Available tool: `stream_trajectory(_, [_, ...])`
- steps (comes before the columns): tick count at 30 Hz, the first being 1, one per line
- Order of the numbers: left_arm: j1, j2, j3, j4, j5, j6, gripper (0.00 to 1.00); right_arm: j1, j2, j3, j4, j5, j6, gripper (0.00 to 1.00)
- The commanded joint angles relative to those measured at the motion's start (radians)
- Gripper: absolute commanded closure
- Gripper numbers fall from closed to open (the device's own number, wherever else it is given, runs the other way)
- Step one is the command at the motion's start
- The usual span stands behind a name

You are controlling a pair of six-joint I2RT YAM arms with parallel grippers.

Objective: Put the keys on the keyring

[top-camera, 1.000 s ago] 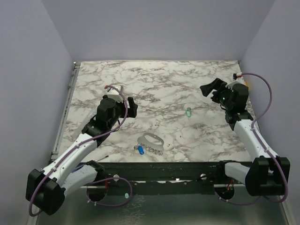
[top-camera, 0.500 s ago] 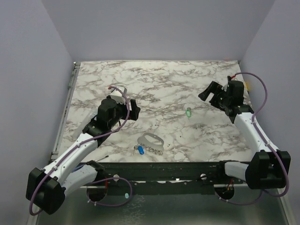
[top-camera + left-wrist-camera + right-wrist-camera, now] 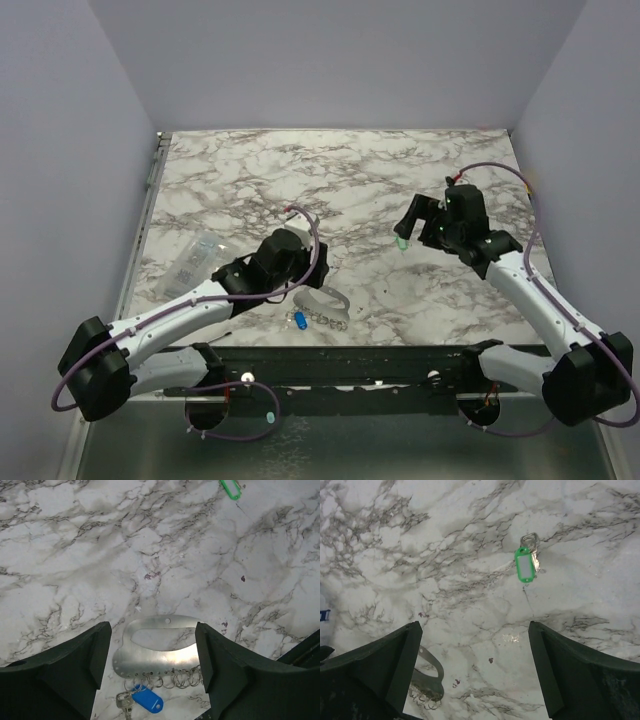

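The silvery keyring [image 3: 322,299] lies flat near the table's front edge, a row of small rings along its near side. The blue key [image 3: 299,320] lies against those rings; in the left wrist view [image 3: 146,701] it looks hooked on one. My left gripper [image 3: 308,278] is open and empty well above the keyring [image 3: 155,655], its fingers [image 3: 75,672] on either side of it. The mint green key [image 3: 401,243] lies alone at centre right. My right gripper [image 3: 416,228] is open and empty, just right of and above the green key [image 3: 525,565]. The keyring's end [image 3: 427,677] shows at lower left.
A clear plastic bag [image 3: 197,256] with small blue marks lies left of the left arm. The marble table [image 3: 350,170] has a metal rail [image 3: 145,215] along its left edge and grey walls on three sides.
My left arm has swung right and nearer, from the left-middle to over the keyring, uncovering the plastic bag. My right arm has moved left and forward from the far right to the green key.
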Motion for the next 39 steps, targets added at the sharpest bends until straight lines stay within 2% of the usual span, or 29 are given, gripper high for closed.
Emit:
stream_trajectory(1, [-0.09,-0.018,0.016,-0.094,-0.112,-0.103,0.29,0.105,0.002,-0.044,-0.033,0.039,0.026,0.02])
stream_trajectory(4, [-0.121,-0.04,0.006,-0.124,-0.122,-0.102,0.35,0.208,0.002,-0.081,-0.03,0.055,0.051,0.05])
stream_trajectory(7, [-0.128,-0.065,0.044,-0.202,-0.147,0.007,0.36,0.306,0.007,-0.115,-0.029,0.066,0.099,0.07])
stream_trajectory(11, [-0.127,-0.123,0.066,-0.257,-0.397,0.178,0.36,0.437,0.017,-0.136,-0.035,0.097,0.17,0.14])
stream_trajectory(13, [-0.125,-0.141,0.049,-0.238,-0.498,0.206,0.36,0.496,0.031,-0.14,-0.043,0.119,0.211,0.14])
stream_trajectory(15, [-0.124,-0.151,0.018,-0.208,-0.538,0.201,0.36,0.553,0.054,-0.138,-0.048,0.131,0.251,0.14])
stream_trajectory(19, [-0.118,-0.158,0.01,-0.193,-0.516,0.205,0.36,0.65,0.11,-0.115,-0.059,0.166,0.333,0.17])
stream_trajectory(24, [-0.11,-0.181,0.003,-0.19,-0.504,0.204,0.36,0.734,0.177,-0.09,-0.049,0.181,0.371,0.28])
stream_trajectory(30, [-0.108,-0.2,-0.002,-0.185,-0.487,0.209,0.36,0.761,0.257,-0.073,-0.04,0.164,0.385,0.4])
stream_trajectory(39, [-0.105,-0.206,-0.006,-0.179,-0.463,0.215,0.35,0.789,0.349,-0.033,-0.025,0.143,0.372,0.46])
